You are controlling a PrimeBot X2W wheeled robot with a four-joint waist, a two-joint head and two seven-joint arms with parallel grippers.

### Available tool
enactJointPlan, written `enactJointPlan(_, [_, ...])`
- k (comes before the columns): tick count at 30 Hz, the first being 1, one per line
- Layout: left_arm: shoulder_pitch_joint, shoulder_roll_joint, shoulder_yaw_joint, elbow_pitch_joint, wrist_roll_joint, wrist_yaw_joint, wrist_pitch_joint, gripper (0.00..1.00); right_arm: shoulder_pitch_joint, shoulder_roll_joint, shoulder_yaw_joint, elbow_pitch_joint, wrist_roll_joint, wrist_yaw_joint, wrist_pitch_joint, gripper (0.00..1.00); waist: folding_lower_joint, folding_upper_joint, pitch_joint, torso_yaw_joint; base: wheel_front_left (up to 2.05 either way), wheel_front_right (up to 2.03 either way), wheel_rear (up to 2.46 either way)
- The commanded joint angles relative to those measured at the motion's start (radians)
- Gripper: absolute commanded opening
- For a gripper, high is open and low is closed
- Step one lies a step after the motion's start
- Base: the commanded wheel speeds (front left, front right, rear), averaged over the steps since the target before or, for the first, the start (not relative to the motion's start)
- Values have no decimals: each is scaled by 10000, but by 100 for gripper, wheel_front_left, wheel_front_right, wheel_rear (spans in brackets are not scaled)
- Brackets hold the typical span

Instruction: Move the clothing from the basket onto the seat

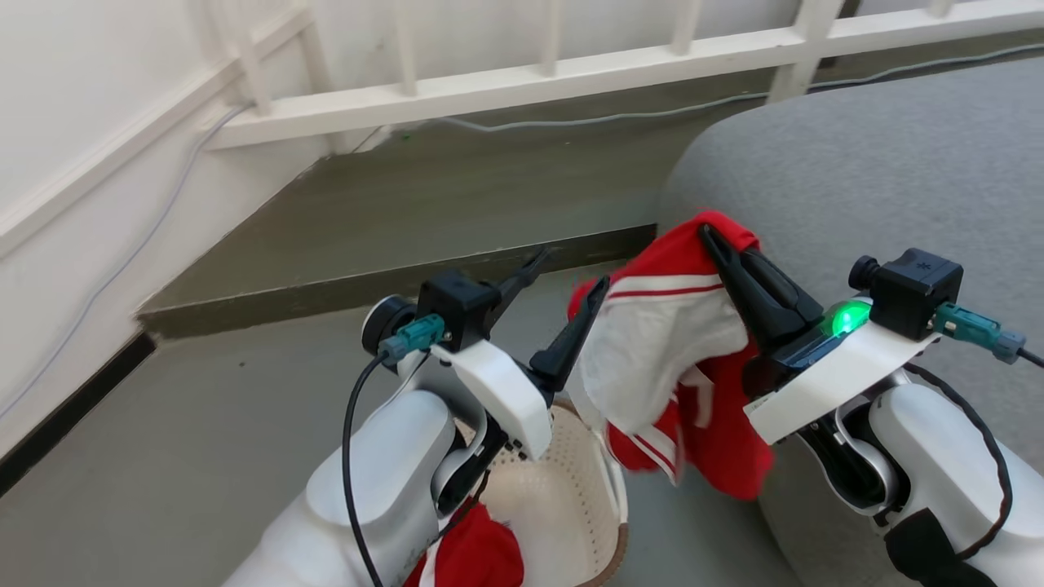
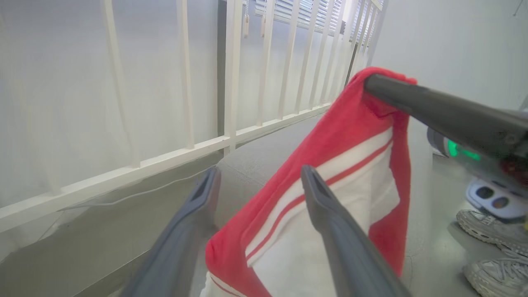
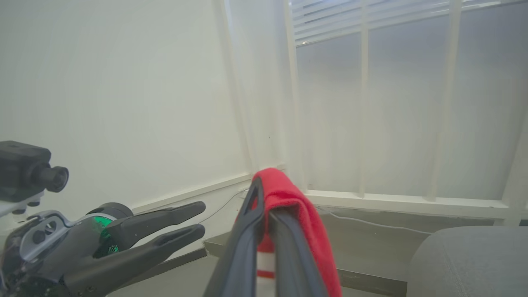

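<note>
Seat (image 1: 881,163) lying past my right gripper (image 1: 708,232) | it's pinching limp, probably light clothing (image 1: 652,342) at red hem | left gripper (image 1: 572,269) gaping, empty.

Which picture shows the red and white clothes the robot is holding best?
The head view: the red-and-white garment hangs full-length from the right fingers, beside the seat. The left wrist view crops it to a striped upper part; the right wrist view catches a red fold pinched between fingers.
</note>
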Motion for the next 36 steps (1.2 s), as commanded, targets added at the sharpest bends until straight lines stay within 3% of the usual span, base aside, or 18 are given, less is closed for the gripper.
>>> enactJointPlan(1, [-5,109,435,-297,122,-92,-60,100,181,-69,-67,-217,-121,69,-61,0,0,0,-197,-390,0,0,0])
enactJointPlan(23, [1044,108,1118,-916,434,-283,-60,100,564,16,-361,-511,-119,69,-61,0,0,0,-375,-2819,0,0,0])
enactJointPlan(36, [475,108,205,-995,10,-295,-61,100,1036,-133,-1728,-1138,-377,69,-61,0,0,0,148,-3175,0,0,0])
